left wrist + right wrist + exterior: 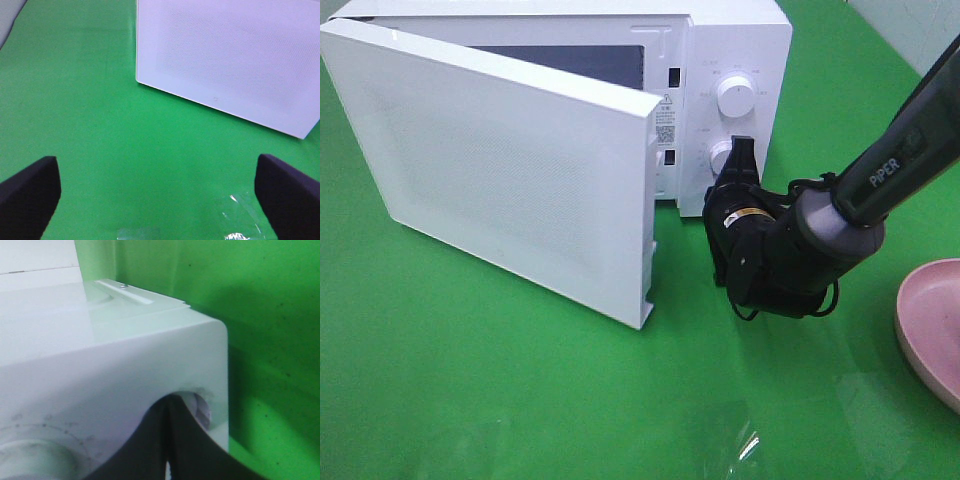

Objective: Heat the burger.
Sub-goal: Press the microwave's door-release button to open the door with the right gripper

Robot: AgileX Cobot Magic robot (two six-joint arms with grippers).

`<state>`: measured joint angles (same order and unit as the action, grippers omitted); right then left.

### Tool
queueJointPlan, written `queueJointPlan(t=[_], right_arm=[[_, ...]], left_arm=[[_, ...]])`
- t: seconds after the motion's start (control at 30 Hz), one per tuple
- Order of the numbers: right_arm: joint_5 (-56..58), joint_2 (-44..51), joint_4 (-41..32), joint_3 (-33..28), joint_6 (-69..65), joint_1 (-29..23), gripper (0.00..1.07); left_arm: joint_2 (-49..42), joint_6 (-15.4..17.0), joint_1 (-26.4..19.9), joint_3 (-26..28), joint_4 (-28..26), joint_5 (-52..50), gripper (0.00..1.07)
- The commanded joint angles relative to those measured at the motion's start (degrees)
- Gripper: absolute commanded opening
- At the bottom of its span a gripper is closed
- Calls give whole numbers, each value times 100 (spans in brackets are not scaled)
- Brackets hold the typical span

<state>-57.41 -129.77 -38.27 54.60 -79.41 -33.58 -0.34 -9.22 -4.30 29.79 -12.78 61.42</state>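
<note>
The burger is out of view. A white microwave (760, 50) stands at the back with its door (500, 170) swung partly open toward the front left, hiding most of the cavity. My right gripper (740, 152) is shut, and its tips rest against the lower knob (722, 160) on the control panel. The right wrist view shows the closed right gripper (169, 412) pressed to that knob (202, 410) near the microwave's corner. My left gripper (160, 200) is open and holds nothing, hovering over the green mat in front of the door (225, 55).
A pink plate (925, 320) lies at the right edge of the green mat (470, 380). An upper knob (735, 95) sits above the lower one. The open door juts far out over the mat's left half.
</note>
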Motion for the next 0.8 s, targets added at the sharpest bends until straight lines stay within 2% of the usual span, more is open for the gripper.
queueJointPlan(t=[0.03, 0.3, 0.47, 0.8], right_arm=[[-859, -235, 567, 527, -183, 223, 0], [-762, -218, 556, 521, -183, 223, 0], [-281, -172, 579, 504, -183, 212, 0], [-172, 218, 556, -143, -143, -40, 0]], left_arm=[[-86, 11, 17, -11, -17, 11, 98], [-86, 11, 17, -11, -17, 11, 98], [-86, 11, 17, -11, -17, 11, 98], [-86, 11, 17, -11, -17, 11, 98]])
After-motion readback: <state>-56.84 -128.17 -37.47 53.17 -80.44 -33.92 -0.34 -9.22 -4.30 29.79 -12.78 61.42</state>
